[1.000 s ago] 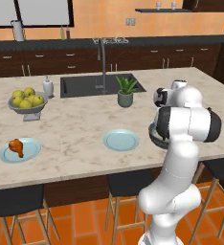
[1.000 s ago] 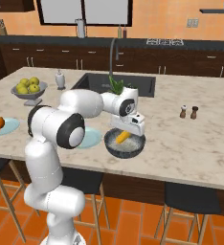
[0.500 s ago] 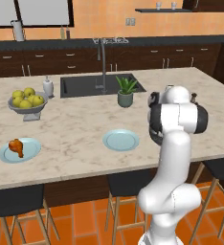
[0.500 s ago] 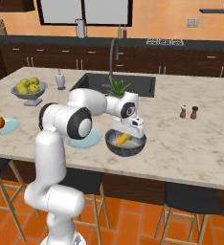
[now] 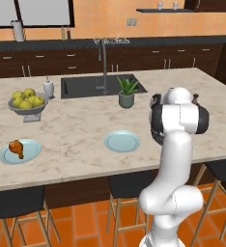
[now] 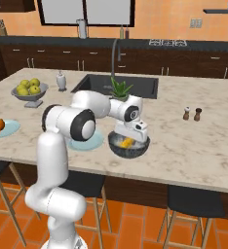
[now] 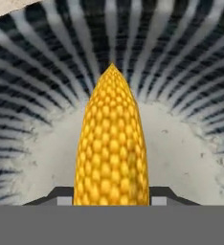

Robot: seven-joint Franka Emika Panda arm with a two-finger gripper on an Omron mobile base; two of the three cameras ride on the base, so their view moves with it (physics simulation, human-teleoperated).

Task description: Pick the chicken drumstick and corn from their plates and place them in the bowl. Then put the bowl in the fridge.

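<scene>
Corn [image 7: 111,143] between my pincer's [image 7: 111,198] tips
Bumpy, tapered yellow cob lay over the bowl's [image 7: 47,62] ribbed inside; whether I gripped it, I couldn't tell.

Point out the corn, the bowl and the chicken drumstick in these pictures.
corn [image 7: 112,148], hand view, middle of the cob.
bowl [image 6: 135,150], right base view, dark outer wall at the front.
chicken drumstick [image 5: 16,147], left base view, thick meaty end.

bowl: the round dark grey ribbed bowl [image 6: 129,146] sits on the marble island counter [image 6: 194,146], just right of the empty pale blue plate [image 6: 86,142]
corn: the yellow corn cob [image 7: 111,148] lies in the bowl
drumstick: the orange-brown chicken drumstick [image 5: 17,148] lies on the far-left pale blue plate [image 5: 30,153]
fruit bowl: the grey footed fruit bowl of apples [image 5: 27,103] stands behind the drumstick plate
</scene>
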